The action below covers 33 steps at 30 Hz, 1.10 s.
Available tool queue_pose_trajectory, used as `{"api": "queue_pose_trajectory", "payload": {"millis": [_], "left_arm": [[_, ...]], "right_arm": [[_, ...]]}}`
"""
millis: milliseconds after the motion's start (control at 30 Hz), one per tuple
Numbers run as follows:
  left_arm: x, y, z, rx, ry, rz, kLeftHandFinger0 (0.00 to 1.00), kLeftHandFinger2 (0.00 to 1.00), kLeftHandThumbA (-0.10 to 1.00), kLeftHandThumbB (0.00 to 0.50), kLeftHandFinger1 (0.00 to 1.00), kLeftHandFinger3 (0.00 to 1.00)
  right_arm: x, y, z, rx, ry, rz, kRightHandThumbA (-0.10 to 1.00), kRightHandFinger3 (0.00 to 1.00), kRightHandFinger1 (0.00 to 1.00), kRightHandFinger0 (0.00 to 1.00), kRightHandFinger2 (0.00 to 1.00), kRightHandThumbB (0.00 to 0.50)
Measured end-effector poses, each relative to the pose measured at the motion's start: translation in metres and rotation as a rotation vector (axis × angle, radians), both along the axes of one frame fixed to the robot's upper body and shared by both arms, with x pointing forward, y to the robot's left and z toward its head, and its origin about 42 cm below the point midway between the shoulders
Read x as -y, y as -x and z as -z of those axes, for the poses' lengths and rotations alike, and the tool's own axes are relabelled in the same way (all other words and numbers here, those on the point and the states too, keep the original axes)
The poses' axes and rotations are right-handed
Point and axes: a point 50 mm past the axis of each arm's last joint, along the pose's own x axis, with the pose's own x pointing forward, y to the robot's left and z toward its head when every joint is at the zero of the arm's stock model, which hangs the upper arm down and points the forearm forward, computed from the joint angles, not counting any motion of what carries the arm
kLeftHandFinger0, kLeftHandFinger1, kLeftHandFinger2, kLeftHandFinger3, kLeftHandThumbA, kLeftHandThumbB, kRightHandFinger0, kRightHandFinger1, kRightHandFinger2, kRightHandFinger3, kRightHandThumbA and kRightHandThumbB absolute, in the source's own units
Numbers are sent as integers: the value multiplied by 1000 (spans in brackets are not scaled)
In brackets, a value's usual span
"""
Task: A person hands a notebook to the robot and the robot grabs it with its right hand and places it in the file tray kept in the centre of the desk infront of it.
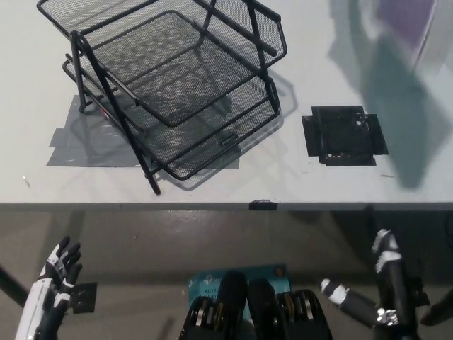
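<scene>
left robot hand (60,265) open low left, right robot hand (386,258) state unclear, one file tray (170,78), one desk (297,177)

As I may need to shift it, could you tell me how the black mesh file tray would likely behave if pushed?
The file tray is open wire mesh, so it is probably light for its size. Its stacked tiers on a thin frame look stiff, though a push high up might tip it. Gray tape lies under part of it, so it may resist sliding.
</scene>
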Motion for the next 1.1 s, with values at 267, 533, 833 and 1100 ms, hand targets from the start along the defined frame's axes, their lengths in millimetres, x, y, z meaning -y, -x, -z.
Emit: {"api": "queue_pose_trajectory", "payload": {"millis": [267, 533, 833, 1100], "left_arm": [[18, -1, -6, 22, -2, 79, 1000, 1000, 745, 432, 1000, 1000], [19, 1, -5, 17, -11, 91, 1000, 1000, 741, 425, 1000, 1000], [18, 1, -5, 15, -17, 93, 1000, 1000, 766, 443, 1000, 1000], [16, 1, -5, 15, -22, 88, 1000, 1000, 739, 408, 1000, 1000]], "right_arm": [[8, -26, -81, 279, 23, 138, 1000, 1000, 1000, 1000, 1000, 332], [11, -51, -109, 316, 8, 181, 1000, 1000, 1000, 1000, 1000, 375], [0, -66, -127, 308, -11, 158, 1000, 1000, 1000, 1000, 1000, 499], [-20, -81, -123, 254, 0, 88, 1000, 1000, 1000, 1000, 1000, 429]]}}
